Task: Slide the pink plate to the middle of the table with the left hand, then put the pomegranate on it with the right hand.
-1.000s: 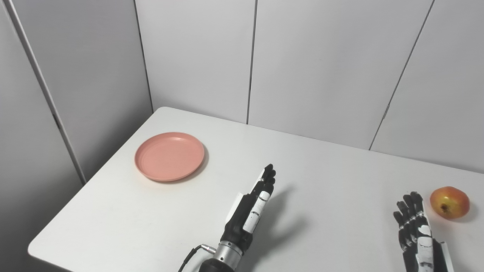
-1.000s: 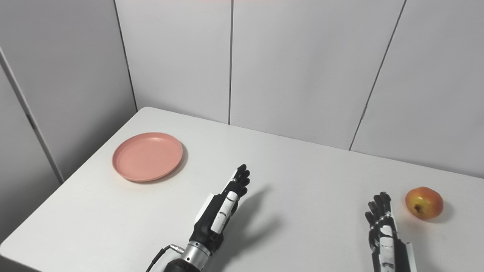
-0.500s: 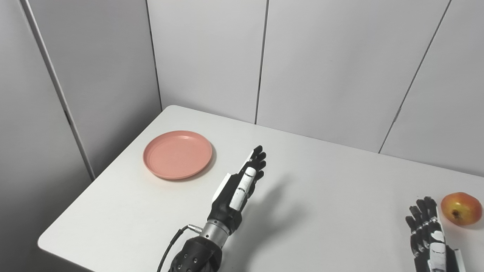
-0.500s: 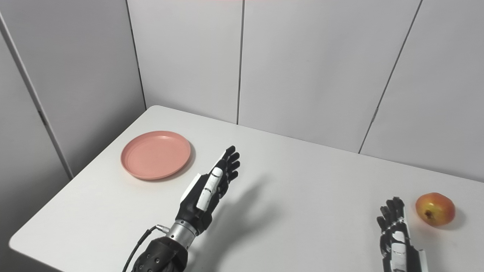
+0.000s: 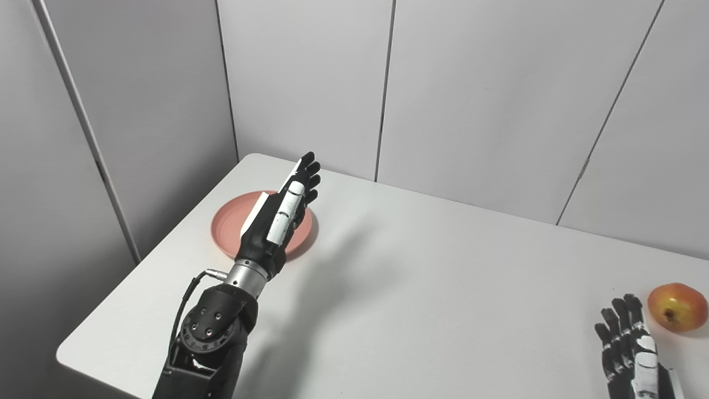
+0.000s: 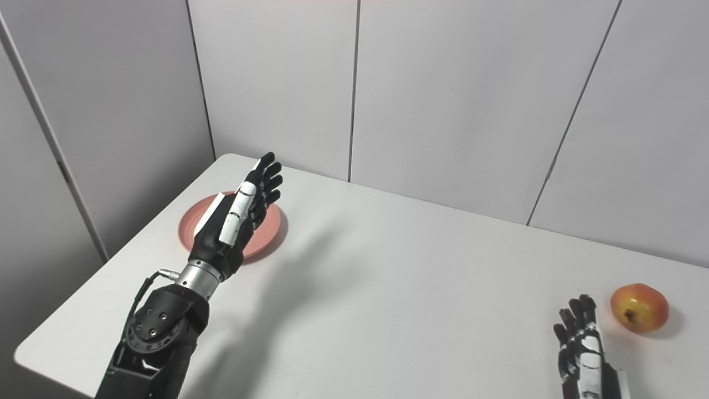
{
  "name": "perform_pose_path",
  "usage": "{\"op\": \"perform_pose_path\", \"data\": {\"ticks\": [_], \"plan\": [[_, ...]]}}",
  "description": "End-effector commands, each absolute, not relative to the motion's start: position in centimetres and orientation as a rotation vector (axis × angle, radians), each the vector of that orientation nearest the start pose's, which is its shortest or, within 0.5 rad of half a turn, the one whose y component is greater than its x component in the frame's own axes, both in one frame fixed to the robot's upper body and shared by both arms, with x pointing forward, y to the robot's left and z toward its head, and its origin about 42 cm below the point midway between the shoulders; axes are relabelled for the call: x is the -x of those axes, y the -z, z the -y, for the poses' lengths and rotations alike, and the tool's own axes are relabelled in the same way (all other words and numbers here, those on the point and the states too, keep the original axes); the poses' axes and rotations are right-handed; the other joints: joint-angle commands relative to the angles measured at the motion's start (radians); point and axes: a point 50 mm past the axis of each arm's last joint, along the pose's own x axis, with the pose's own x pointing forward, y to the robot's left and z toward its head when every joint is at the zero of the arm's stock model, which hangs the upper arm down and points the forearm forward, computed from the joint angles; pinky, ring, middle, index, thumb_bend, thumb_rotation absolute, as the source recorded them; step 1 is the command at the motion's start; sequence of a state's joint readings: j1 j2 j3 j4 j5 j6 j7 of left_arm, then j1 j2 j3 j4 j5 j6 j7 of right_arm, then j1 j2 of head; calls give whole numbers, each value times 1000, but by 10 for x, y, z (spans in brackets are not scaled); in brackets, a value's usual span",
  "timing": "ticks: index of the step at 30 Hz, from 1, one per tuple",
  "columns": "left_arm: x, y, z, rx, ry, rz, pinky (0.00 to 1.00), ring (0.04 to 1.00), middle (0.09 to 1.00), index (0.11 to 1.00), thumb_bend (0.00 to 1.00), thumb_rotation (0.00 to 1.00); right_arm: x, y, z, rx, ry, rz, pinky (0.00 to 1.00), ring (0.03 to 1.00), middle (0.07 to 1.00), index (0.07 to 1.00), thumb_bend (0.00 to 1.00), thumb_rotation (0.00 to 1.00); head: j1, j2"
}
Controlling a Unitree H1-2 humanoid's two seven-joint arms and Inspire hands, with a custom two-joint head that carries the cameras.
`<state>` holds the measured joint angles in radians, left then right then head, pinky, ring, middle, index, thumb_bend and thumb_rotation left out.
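Pink plate (image 5: pixel 228 235) sits near far-left corner of table (image 5: pixel 421 277), well off centre. Your left hand (image 5: pixel 279 213) is raised over plate, fingers straight and spread slightly, holding nothing. Lower it flat onto plate's rim farthest from centre, press lightly, drag plate toward centre; keep pressure even so plate doesn't tip. Pomegranate (image 6: pixel 639 307) lies well apart from plate, near right side of table. Right hand (image 6: pixel 581 349) just beside pomegranate, fingers extended, empty; wrist cut off by frame. Left hand hides most of plate; contact cannot be judged.

Empty left hand (image 5: pixel 279 213) above pink plate (image 5: pixel 227 235)
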<state>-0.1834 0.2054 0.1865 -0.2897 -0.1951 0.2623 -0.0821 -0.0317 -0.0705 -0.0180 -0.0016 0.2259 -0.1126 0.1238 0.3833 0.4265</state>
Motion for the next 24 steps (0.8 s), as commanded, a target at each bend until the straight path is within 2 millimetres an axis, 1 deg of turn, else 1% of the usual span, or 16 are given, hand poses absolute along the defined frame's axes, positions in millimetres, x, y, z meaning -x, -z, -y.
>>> {"op": "perform_pose_path", "data": {"ticks": [1,4,7,10,11,14,18,19,20,23,24], "plan": [[-333,-254,-301,-34,5,351,1000,1000,1000,1000,624,1000,-289,-99,241,-146,-87,94,1000,1000,1000,1000,565,997,14,-3],[-337,-262,-312,-42,-2,364,1000,1000,1000,1000,602,1000,-290,-98,244,-148,-80,86,1000,1000,1000,1000,561,1000,25,-7],[-344,-270,-332,-65,-28,367,1000,1000,1000,1000,605,1000,-290,-98,246,-140,-89,84,1000,1000,1000,1000,570,1000,37,-13],[-350,-274,-350,-84,-49,366,1000,1000,1000,1000,607,1000,-291,-97,248,-137,-94,83,1000,1000,1000,1000,587,1000,47,-20],[-353,-275,-357,-92,-58,363,1000,1000,1000,1000,601,1000,-291,-97,248,-132,-94,86,1000,1000,1000,1000,593,1000,61,-26],[-359,-274,-374,-105,-90,348,1000,1000,1000,1000,594,1000,-292,-95,250,-125,-89,86,1000,1000,1000,1000,601,1000,79,-48],[-365,-272,-389,-116,-132,325,1000,996,998,1000,566,1000,-294,-91,249,-132,-84,81,1000,1000,1000,1000,657,990,90,-61],[-367,-272,-394,-121,-146,320,1000,987,991,996,562,1000,-294,-90,249,-137,-79,82,1000,1000,1000,1000,665,976,90,-61],[-369,-270,-399,-129,-159,318,979,959,961,967,556,1000,-293,-89,248,-140,-74,84,1000,1000,1000,1000,655,956,95,-66],[-373,-267,-409,-148,-170,316,959,933,932,939,551,1000,-292,-87,248,-142,-68,90,1000,1000,1000,1000,648,946,99,-70],[-375,-265,-414,-159,-168,311,954,927,925,933,550,1000,-292,-86,248,-143,-66,90,1000,1000,1000,1000,652,944,100,-79]]}}
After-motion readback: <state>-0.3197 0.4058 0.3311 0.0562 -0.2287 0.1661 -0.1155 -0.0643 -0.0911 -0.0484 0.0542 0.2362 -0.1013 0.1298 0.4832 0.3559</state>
